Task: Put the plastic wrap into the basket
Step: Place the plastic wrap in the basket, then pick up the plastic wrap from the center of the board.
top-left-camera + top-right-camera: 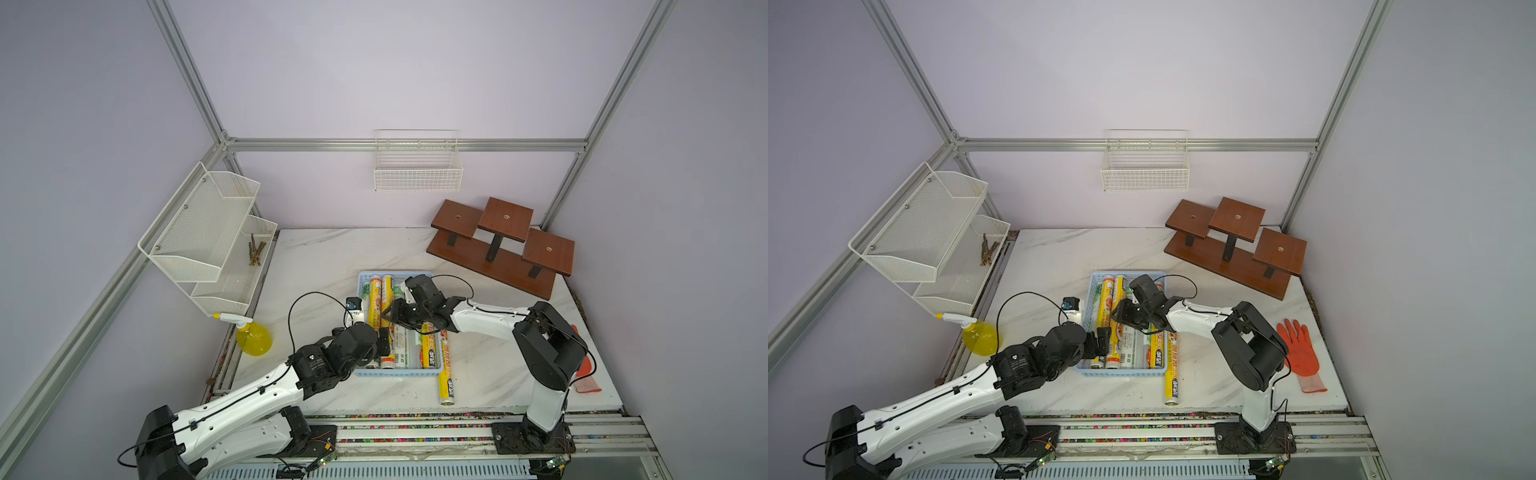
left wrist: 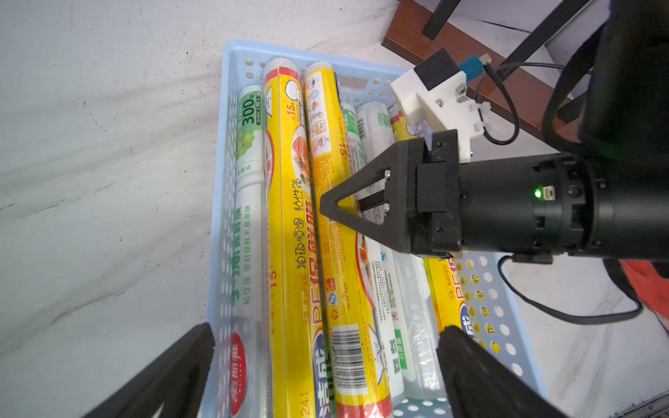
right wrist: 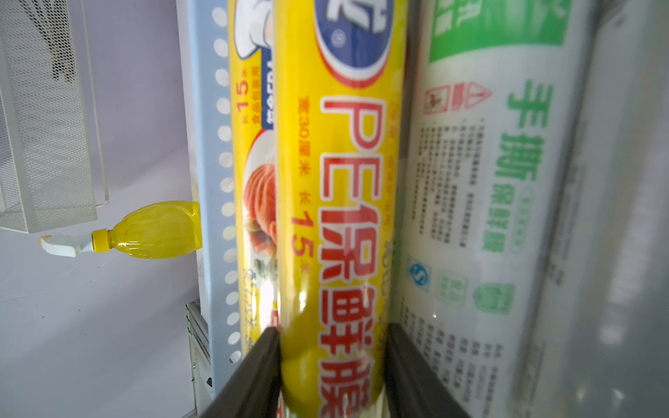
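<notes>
Clamping my right claw (image 3: pixel 331 336) on a yellow roll (image 3: pixel 340 202) lying in the basket (image 1: pixel 397 374) w/ the others. Best: part jaws slightly, lift straight up, no drag. Left claw (image 2: pixel 325 333) hangs apart over the basket's near end. Stray roll (image 1: pixel 446 374) lies on the bench (image 1: pixel 332 257), just right of the basket.

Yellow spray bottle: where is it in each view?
In a top view: spray bottle at the left edge of the table, under the mesh rack.
In a top view: spray bottle, same spot.
Left wrist: not in it.
Right wrist: spray bottle beyond the perforated wall of the basket.
Shared landmark: the light-blue basket.
</notes>
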Action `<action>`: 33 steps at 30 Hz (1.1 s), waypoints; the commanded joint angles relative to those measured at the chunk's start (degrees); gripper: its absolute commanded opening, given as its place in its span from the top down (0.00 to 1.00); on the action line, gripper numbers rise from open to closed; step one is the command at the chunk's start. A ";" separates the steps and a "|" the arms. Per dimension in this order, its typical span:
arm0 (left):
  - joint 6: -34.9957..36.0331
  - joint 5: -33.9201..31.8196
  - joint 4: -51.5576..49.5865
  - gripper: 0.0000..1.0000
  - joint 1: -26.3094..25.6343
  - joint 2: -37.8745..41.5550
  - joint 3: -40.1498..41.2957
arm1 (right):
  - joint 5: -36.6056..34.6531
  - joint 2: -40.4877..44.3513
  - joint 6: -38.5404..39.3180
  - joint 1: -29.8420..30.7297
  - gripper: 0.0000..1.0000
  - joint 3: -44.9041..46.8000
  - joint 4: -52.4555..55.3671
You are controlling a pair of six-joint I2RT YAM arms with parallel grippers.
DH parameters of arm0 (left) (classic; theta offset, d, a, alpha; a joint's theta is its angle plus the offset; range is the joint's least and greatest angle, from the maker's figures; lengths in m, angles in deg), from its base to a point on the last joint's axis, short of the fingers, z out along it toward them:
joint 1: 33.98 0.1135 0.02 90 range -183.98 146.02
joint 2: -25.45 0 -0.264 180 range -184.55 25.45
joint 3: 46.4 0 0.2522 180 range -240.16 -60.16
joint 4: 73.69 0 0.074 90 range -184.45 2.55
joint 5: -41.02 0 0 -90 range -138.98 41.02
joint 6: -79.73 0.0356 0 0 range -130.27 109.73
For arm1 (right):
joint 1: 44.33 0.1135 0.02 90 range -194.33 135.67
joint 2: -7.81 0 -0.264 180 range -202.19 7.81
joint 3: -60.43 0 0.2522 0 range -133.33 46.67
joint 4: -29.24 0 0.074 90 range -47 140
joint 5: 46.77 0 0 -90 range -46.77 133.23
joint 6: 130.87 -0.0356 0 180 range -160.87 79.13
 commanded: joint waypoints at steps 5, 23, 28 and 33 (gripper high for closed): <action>-0.26 0.85 2.52 0.00 0.21 -1.83 -1.82 | -3.58 3.32 3.45 0.28 0.46 -1.15 6.30; 3.74 10.14 8.56 0.00 0.12 -9.99 -7.52 | -17.53 24.05 7.94 -7.34 0.42 7.82 15.47; 4.83 13.59 9.82 0.00 -0.54 -15.83 -11.40 | -18.48 29.45 10.18 -12.44 0.41 13.90 16.25; 5.37 15.31 10.99 0.00 -1.71 -20.89 -14.54 | -16.94 31.43 12.91 -15.73 0.40 17.61 17.93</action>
